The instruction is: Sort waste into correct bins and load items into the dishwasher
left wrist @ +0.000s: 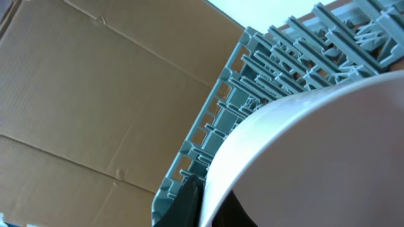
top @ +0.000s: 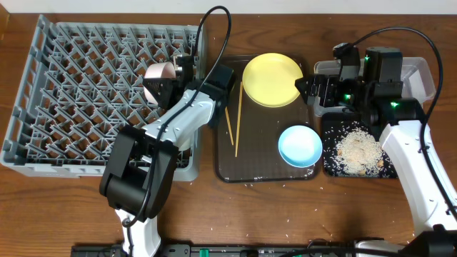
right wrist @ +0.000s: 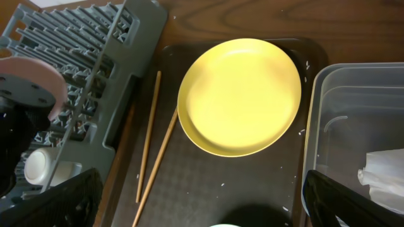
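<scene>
My left gripper (top: 174, 76) is shut on the rim of the pale pink bowl (top: 158, 83), which it holds tilted over the right part of the grey dishwasher rack (top: 78, 86). In the left wrist view the bowl (left wrist: 315, 151) fills the right side, and dark fingers (left wrist: 184, 203) pinch its rim. The yellow plate (right wrist: 240, 94), the wooden chopsticks (right wrist: 151, 148) and the light blue bowl (top: 300, 145) lie on the brown tray (top: 260, 160). My right gripper (right wrist: 202, 214) hangs open above that tray, holding nothing. A small white cup (right wrist: 41, 167) sits in the rack's edge compartment.
Rice crumbs (top: 357, 151) lie in the black tray (top: 330, 165) at the right. The clear tub (right wrist: 341, 101) behind it holds a white napkin (right wrist: 386, 180). A few grains are scattered on the table's front. A cardboard sheet (left wrist: 95, 94) stands beyond the rack.
</scene>
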`<move>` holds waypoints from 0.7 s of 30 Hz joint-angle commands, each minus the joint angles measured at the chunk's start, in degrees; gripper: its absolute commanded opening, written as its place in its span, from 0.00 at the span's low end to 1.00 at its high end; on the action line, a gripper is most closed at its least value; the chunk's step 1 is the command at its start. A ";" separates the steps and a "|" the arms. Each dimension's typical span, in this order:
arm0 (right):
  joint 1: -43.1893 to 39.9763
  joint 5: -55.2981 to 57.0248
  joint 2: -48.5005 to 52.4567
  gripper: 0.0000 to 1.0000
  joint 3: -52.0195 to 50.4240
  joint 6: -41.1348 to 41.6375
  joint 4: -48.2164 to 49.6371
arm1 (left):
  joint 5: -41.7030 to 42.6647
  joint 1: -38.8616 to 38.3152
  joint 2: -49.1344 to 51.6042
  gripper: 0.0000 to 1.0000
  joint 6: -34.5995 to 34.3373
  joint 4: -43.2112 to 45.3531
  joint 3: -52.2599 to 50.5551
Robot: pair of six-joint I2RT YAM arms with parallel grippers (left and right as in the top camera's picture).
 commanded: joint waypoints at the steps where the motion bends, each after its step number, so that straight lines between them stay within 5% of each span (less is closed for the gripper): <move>1: -0.22 -0.04 -1.11 0.99 0.09 0.42 -0.04 | 2.29 -1.64 0.79 0.14 -1.11 -1.07 -0.35; 8: -0.24 -0.04 -1.11 0.99 0.09 0.42 -0.02 | 5.18 -4.26 0.74 0.33 0.68 -1.03 -0.31; 16: -0.22 -0.04 -1.11 0.99 0.09 0.42 -0.02 | 20.24 -4.24 -2.08 0.70 3.82 -2.10 2.03; 21: -0.22 -0.04 -1.11 0.99 0.09 0.42 -0.02 | 34.58 -4.24 -9.79 0.79 4.28 -2.32 3.45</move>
